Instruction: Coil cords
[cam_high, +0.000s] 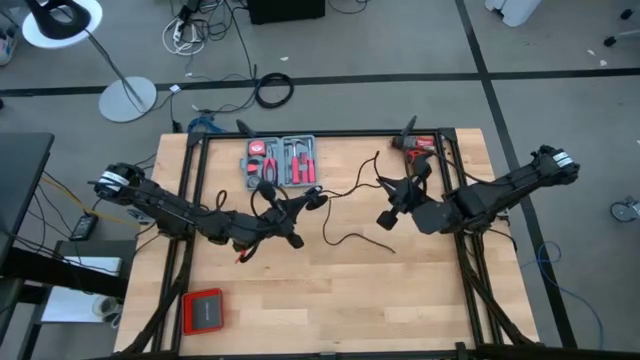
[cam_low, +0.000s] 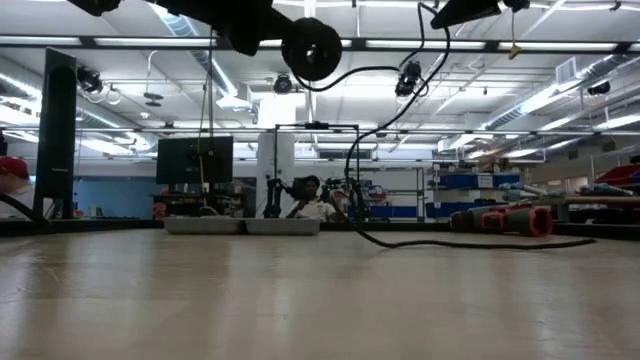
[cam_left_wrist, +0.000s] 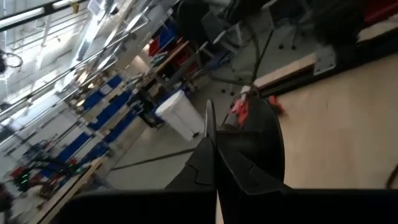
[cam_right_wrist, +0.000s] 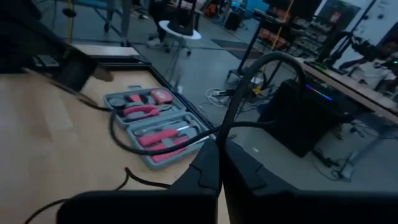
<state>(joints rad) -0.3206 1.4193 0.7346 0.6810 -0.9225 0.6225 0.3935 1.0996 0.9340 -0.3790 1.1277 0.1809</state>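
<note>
Big wooden table (cam_high: 330, 300) with both arms reaching in over the middle, grey tool case (cam_high: 281, 160) open at the far edge, a drill (cam_high: 418, 147) by the far right corner. The left gripper (cam_high: 290, 208) is lifted off the table and clamped on a solid round black disc, which the cord runs from. The right gripper (cam_high: 398, 200) is up too, fingers pinched on the cord further along. From there it droops to the wood and squiggles to a loose tail (cam_high: 350, 238). Looks mid-coil to me; next move probably means feeding slack round for a loop.
</note>
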